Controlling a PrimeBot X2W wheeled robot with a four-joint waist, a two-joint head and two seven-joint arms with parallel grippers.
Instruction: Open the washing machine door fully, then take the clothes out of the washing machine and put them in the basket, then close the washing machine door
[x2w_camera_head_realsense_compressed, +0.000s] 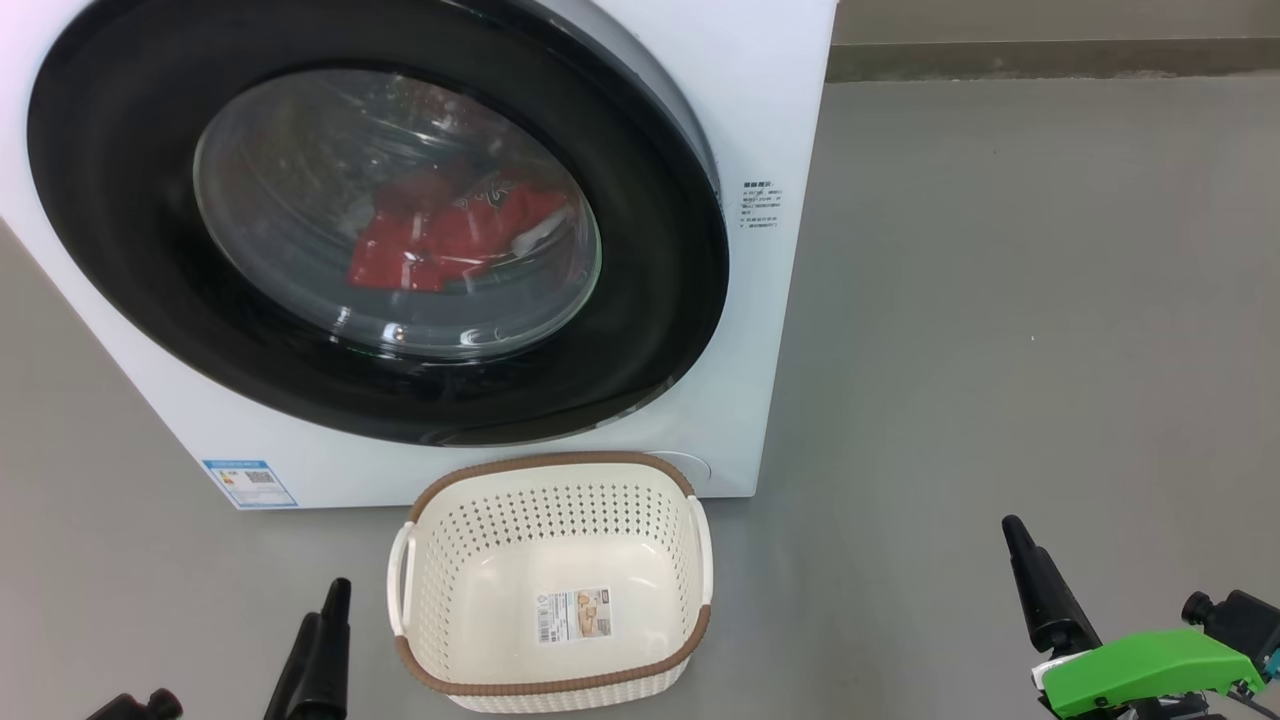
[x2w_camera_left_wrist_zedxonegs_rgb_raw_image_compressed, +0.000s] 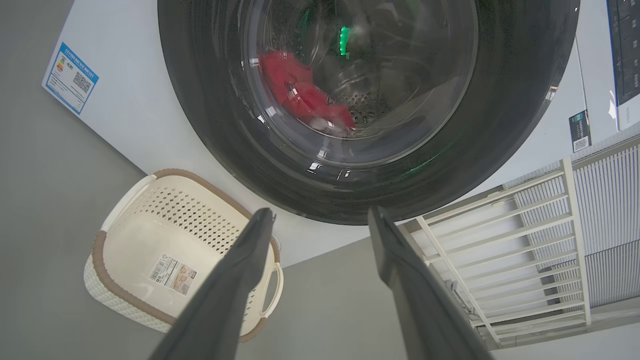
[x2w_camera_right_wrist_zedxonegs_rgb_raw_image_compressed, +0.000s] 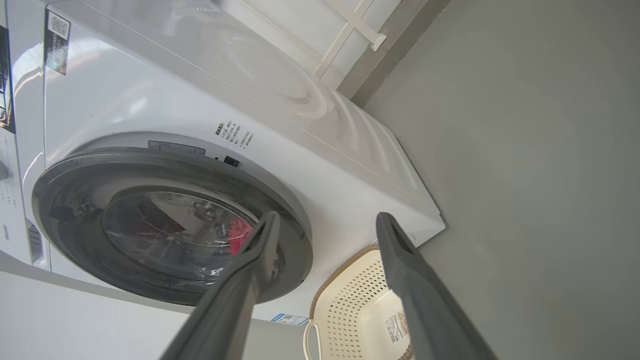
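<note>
The white washing machine (x2w_camera_head_realsense_compressed: 785, 110) stands ahead of me. Its round black-rimmed washing machine door (x2w_camera_head_realsense_compressed: 120, 220) lies against the front; whether it is latched I cannot tell. Through the glass, red clothes (x2w_camera_head_realsense_compressed: 440, 240) lie in the drum, and they also appear in the wrist views as clothes (x2w_camera_left_wrist_zedxonegs_rgb_raw_image_compressed: 300, 95) and clothes (x2w_camera_right_wrist_zedxonegs_rgb_raw_image_compressed: 240, 235). On the floor right before the machine sits the cream basket (x2w_camera_head_realsense_compressed: 560, 465) with nothing in it but its label. My left gripper (x2w_camera_head_realsense_compressed: 250, 645) is open, low and left of the basket. My right gripper (x2w_camera_head_realsense_compressed: 1100, 565) is open too, well to its right.
Bare grey floor (x2w_camera_head_realsense_compressed: 1020, 300) stretches to the right of the machine up to a wall skirting (x2w_camera_head_realsense_compressed: 1050, 60). A white slatted railing (x2w_camera_left_wrist_zedxonegs_rgb_raw_image_compressed: 500, 250) stands beside the machine in the left wrist view. A blue sticker (x2w_camera_head_realsense_compressed: 248, 483) marks the machine's lower front corner.
</note>
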